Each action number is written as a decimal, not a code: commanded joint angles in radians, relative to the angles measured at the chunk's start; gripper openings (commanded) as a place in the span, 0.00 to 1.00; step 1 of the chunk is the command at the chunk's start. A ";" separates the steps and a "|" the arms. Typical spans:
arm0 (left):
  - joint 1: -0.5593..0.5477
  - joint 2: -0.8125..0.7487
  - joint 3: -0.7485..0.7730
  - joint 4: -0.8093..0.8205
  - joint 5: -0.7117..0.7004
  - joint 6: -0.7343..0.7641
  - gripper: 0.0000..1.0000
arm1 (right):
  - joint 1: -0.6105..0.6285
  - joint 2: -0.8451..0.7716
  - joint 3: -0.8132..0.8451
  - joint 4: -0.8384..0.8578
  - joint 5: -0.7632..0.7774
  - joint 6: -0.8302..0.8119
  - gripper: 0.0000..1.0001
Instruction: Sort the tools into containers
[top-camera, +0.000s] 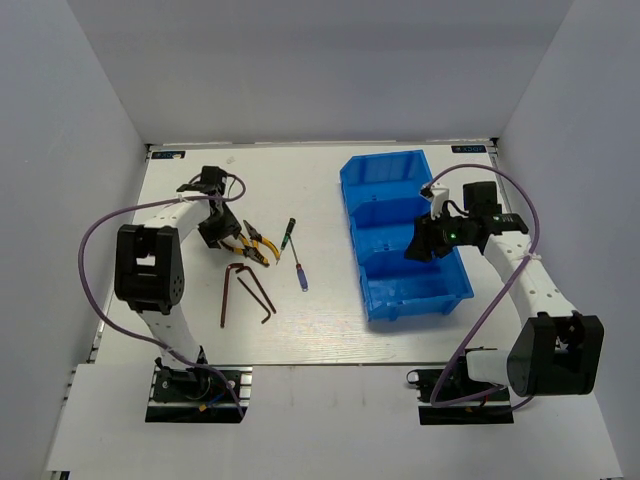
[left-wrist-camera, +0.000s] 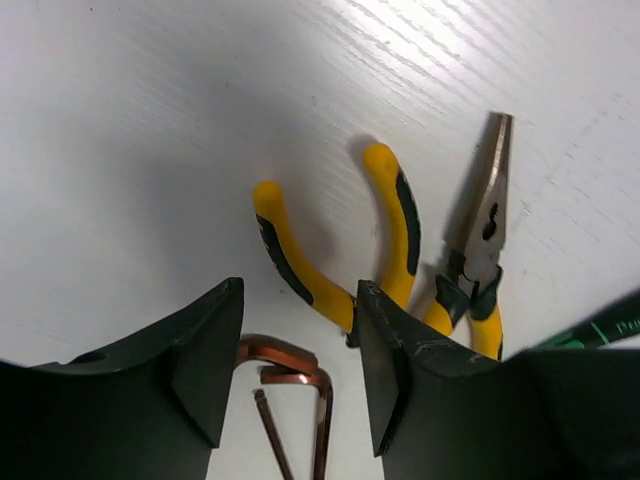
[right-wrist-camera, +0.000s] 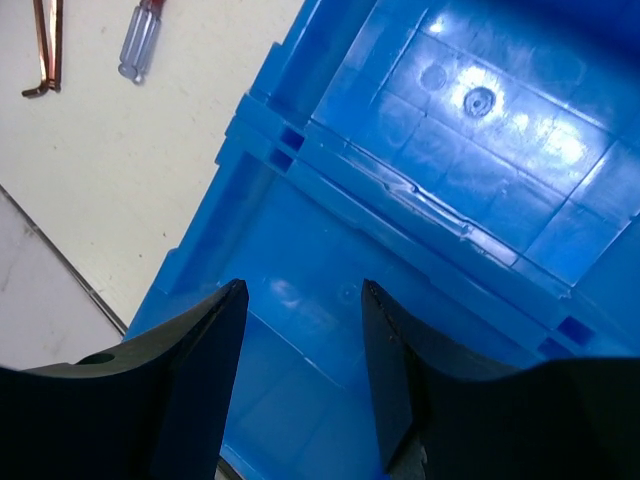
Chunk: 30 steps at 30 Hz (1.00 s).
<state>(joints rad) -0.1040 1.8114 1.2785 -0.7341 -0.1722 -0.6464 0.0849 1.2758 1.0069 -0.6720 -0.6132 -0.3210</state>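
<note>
Left gripper, jaws apart and empty, above pliers and hex keys lying left on the table. Right gripper, likewise apart and empty, over the blue bin, right.

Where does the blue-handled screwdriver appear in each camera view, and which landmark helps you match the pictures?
Top external: the blue-handled screwdriver lies mid-table, between the hex keys and the blue bin.
Left wrist: not in it.
Right wrist: top-left corner, handle only.
Shared landmark: the brown hex keys, visible in all three views.
</note>
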 joint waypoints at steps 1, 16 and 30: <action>0.004 0.023 0.021 -0.001 -0.032 -0.075 0.59 | 0.000 -0.030 -0.017 0.034 -0.003 0.003 0.56; -0.005 0.040 0.074 -0.030 -0.114 -0.054 0.00 | -0.002 -0.003 0.009 0.029 0.013 -0.004 0.56; -0.138 0.167 0.564 0.277 0.381 0.035 0.00 | -0.005 -0.006 0.009 0.031 0.044 -0.018 0.00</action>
<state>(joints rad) -0.1627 1.9087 1.7775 -0.6048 0.0124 -0.5602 0.0845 1.2766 0.9855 -0.6567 -0.5968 -0.3477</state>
